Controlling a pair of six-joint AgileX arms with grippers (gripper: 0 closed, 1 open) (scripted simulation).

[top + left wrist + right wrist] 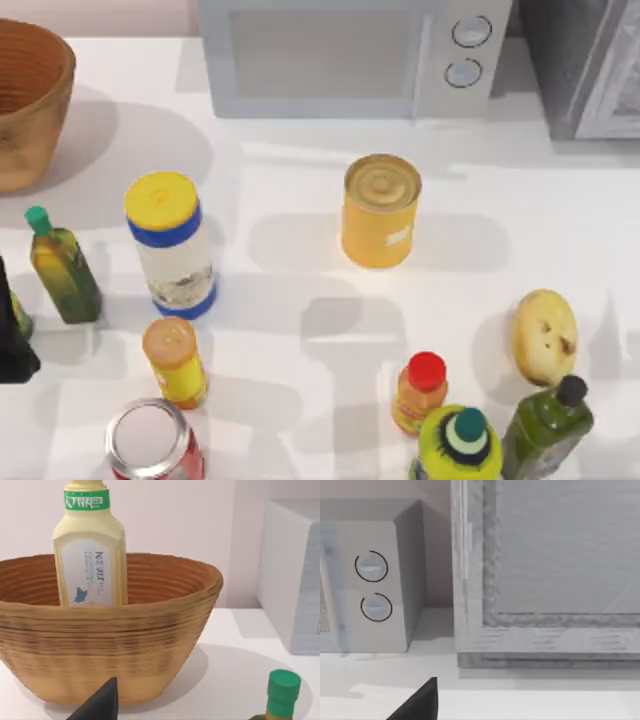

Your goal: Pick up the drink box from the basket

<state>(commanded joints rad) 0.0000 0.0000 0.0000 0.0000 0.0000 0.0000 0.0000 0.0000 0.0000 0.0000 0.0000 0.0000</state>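
A dark finger of the left gripper shows in the left wrist view, facing the basket; whether the jaws are wide or narrow cannot be told. The drink box stands upright inside, its neck rising above the rim, beyond the near wall. The basket sits at the table's far left corner, so the left arm, at the left edge, is judged nearer. A green-capped oil bottle stands just beside it. The right gripper faces a microwave.
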